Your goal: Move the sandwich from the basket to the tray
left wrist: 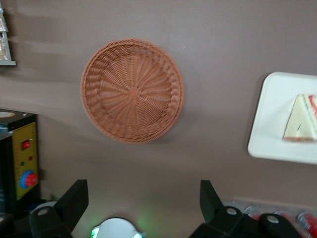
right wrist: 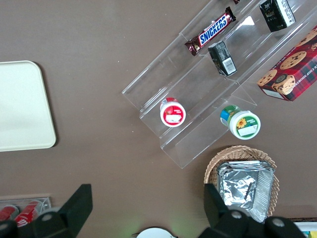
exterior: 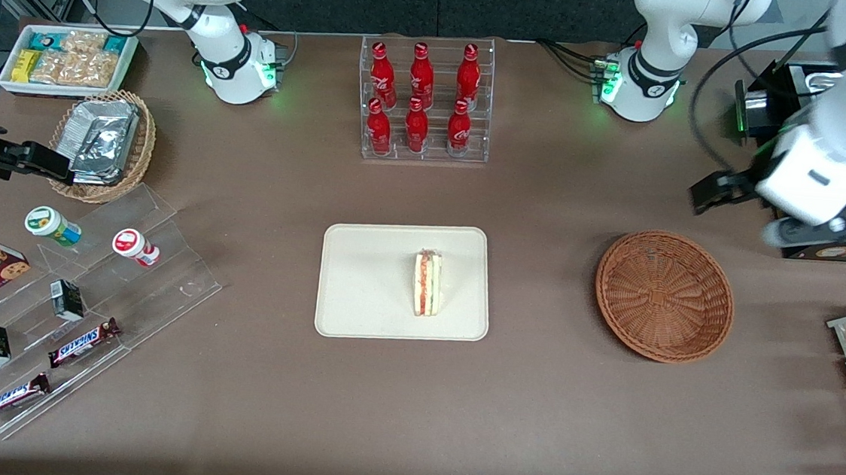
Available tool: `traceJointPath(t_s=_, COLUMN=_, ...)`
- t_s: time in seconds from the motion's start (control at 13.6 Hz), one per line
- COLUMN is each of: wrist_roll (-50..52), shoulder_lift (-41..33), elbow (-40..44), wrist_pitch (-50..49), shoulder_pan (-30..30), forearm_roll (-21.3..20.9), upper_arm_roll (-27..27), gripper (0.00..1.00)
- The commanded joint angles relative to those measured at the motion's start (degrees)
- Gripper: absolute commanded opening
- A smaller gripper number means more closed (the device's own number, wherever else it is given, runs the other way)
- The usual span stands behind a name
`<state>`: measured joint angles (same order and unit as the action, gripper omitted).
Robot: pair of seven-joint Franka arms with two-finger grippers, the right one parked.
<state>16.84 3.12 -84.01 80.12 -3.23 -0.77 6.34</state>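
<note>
The left arm's pincer (left wrist: 143, 203) is held high above the table with its fingers (left wrist: 74, 198) spread wide and nothing between them. That suits a tool with no load: by the look of things the delivery is done, and the height and open fingers keep it free of everything below.

Nearest the pincer, almost straight beneath it and a little closer to the front camera, the reddish-brown basket (exterior: 664, 295) is seen with only its woven floor and rim showing. It is empty, as would be expected once its contents have been carried off.

Farther from the pincer, toward the parked arm's end of the table, the cream tray (exterior: 356, 315) lies flat. The sandwich (exterior: 427, 282) rests on it, on the part of the tray nearer the basket, well inside the raised rim and touching no edge. It is laid so that its red-orange and green filling faces upward. A spot inside the rim, on the side reached first from the basket, is judged the natural place for a short carry.

The task is judged complete; only withdrawal of the arm would remain.
</note>
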Motion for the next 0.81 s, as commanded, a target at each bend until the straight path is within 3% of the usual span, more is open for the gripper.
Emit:
traceJointPath(t_s=0.0, wrist_roll=-6.4, shoulder_lift=-4.9, elbow=-5.3, wrist_pitch=-0.2, shoulder_pan=3.6, forearm_roll=1.0, upper_arm_roll=0.6, gripper=0.99)
traceJointPath(t_s=0.3, wrist_roll=-14.4, shoulder_lift=-9.7, elbow=-10.3, wrist_pitch=0.9, shoulder_pan=5.6, forearm_roll=0.9, upper_arm_roll=-3.6, gripper=0.99)
traceJointPath(t_s=0.74, wrist_roll=-14.9, shoulder_lift=-7.3, elbow=-8.2, wrist_pitch=0.6, shoulder_pan=5.3, forearm_roll=1.0, upper_arm_roll=-3.9, gripper=0.99)
